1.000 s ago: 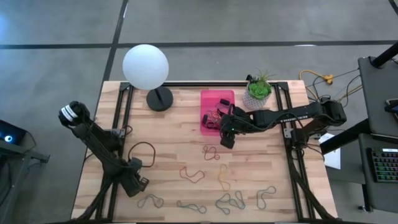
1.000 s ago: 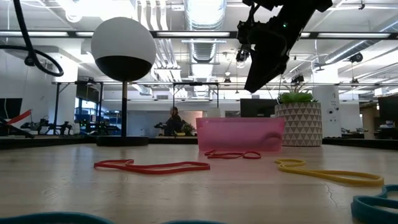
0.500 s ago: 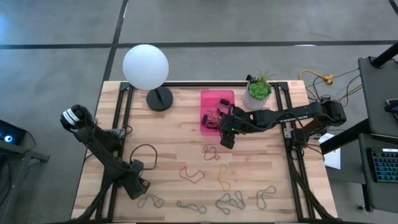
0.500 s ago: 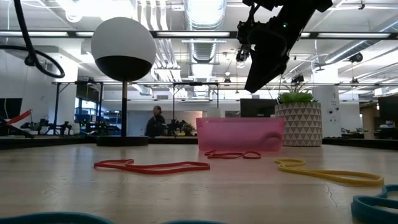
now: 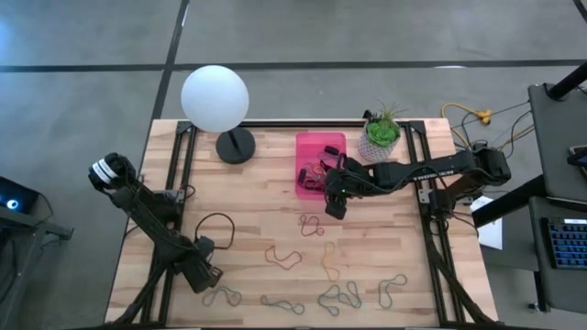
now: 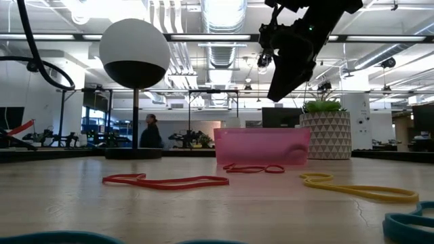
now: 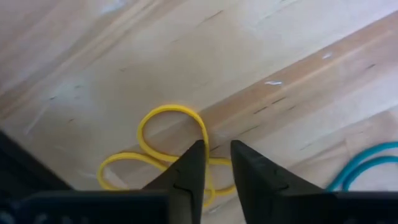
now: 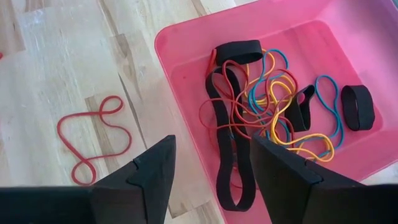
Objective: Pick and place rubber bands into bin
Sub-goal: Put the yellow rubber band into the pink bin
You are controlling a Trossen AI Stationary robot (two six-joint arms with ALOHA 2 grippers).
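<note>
**Bands on the bench, more in the pink bin**

On the pale wooden table (image 5: 266,197), a white globe lamp (image 5: 215,98) stands at the far left. The left gripper (image 7: 214,165) is low at the near left corner, fingers narrowly parted astride a yellow rubber band (image 7: 168,146), not visibly clamping it. Loose rubber bands (image 5: 335,295) lie along the near edge. The bin (image 5: 319,147) sits mid-table, beside the potted plant (image 5: 381,135). The right gripper (image 8: 211,180) hangs above the bin's near rim, half open and empty.

Only the low view shows a person (image 6: 150,130) in the room behind; the right wrist and high views show the tangle inside the bin.
</note>
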